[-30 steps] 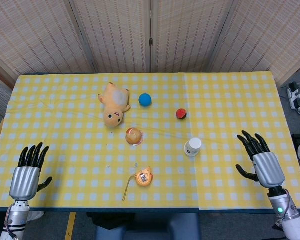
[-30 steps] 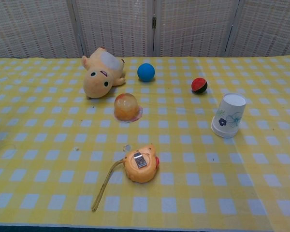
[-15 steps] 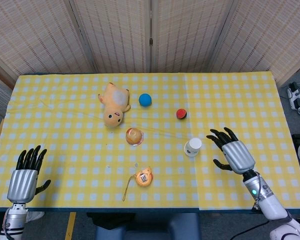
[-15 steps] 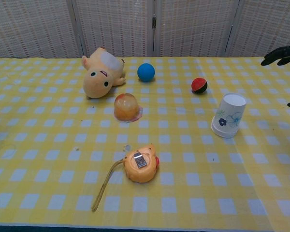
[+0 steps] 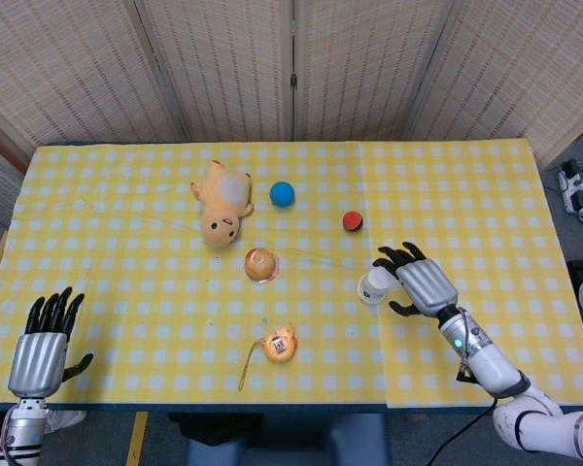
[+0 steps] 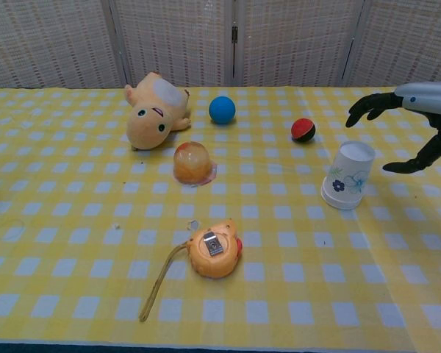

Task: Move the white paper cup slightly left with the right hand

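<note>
Two hands showing from the head view. Right hand [image 5: 418, 282] hovering just right of the cup [image 5: 374, 285], fingers [image 5: 394, 255] spread wide, holding nothing, tips arching over the cup's far side without plainly touching it. Cup standing on the worktop [image 5: 466, 194], right of centre, below the red ball [image 5: 352, 220] and right of the jelly pot [image 5: 260, 264]. Left hand [image 5: 41, 335] hovering at the near left corner, fingers apart and empty, well apart from everything. Plush [image 5: 222, 202], blue ball [image 5: 282, 193] and tape measure [image 5: 278, 344] lying further left.

Switching to the chest view: cup [image 6: 347, 175] sitting upside down, tilted slightly, rim on the cloth. Right hand [image 6: 415, 118] entering from the right edge, dark fingers [image 6: 366, 107] curving above and behind the cup, thumb beside it, a gap showing between.
</note>
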